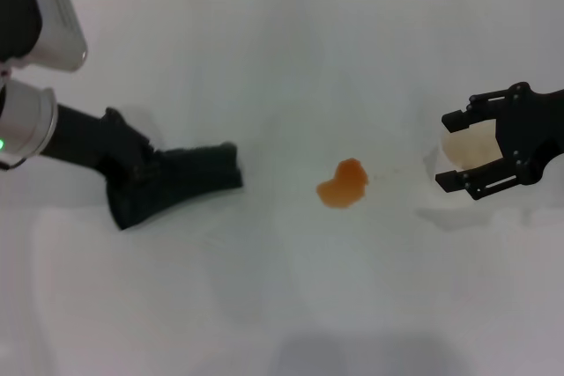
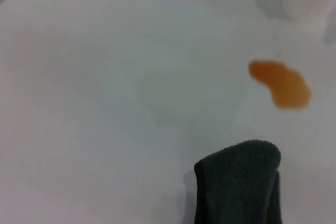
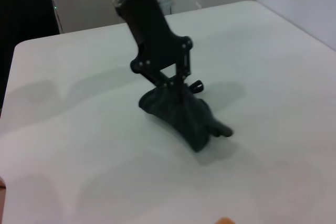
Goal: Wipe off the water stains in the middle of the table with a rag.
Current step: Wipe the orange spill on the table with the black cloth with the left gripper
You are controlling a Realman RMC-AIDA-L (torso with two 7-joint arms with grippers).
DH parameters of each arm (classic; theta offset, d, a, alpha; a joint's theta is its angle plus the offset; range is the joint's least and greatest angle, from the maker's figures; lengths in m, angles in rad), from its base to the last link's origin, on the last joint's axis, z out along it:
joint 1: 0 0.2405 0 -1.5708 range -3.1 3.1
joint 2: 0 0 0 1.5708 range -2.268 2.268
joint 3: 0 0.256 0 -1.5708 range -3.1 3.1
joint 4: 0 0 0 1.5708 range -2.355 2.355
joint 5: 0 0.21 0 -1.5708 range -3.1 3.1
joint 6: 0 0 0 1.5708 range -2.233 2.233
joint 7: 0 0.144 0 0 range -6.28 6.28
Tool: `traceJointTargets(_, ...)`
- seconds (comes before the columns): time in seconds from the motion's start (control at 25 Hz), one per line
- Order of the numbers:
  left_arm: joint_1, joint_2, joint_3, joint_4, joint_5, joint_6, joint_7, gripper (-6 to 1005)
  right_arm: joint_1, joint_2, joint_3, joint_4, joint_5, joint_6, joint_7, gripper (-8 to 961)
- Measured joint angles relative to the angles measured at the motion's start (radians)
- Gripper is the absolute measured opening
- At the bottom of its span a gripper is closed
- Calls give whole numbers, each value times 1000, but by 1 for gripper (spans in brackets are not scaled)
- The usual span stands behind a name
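So I've got the white table (image 1: 282, 305) filling the view. My left gripper (image 1: 132, 169) is clamped on the dark rag (image 1: 189, 180), which hangs just above the tabletop off to the left, well apart from the orange-brown water stain (image 1: 344, 184) in the middle. The right gripper (image 1: 476, 151) sits over on the right with its fingers spread around what looks like a paper cup (image 1: 467, 149), though it's hard to make out. I'd say we're mid-carry: next I need to drag the rag across onto the puddle.
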Motion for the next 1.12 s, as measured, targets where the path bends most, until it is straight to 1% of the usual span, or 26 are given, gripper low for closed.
traceJointTargets(0.12,-37,0,-2,-23,-23,-1,-28,69,1,0,0,-1,0,2,-1,842)
traceJointTargets(0.28,-119,-2,0,-106,-59,-36,-50,70,3,0,-10,-2,0,13,-5,842)
traceJointTargets(0.44,-227,-3,3,-237,-72,-129,-73,70,7,0,-22,-2,0,26,-12,842)
traceJointTargets(0.6,-294,-8,18,-331,-77,-211,-77,71,10,0,-23,-2,0,26,-17,842)
traceJointTargets(0.68,-324,-10,63,-386,-100,-262,-77,72,10,0,-24,-2,0,26,-17,842)
traceJointTargets(0.76,-338,-11,131,-437,-151,-306,-77,72,10,0,-28,-2,0,26,-17,842)
traceJointTargets(0.84,-343,-13,233,-477,-228,-343,-80,73,10,0,-33,-2,-1,26,-17,842)
traceJointTargets(1.0,-338,-16,396,-500,-339,-405,-109,74,2,-1,-35,-12,-4,26,-17,842)
traceJointTargets(1.12,-326,-16,456,-498,-405,-391,-113,74,1,-1,-35,-14,-10,23,-17,842)
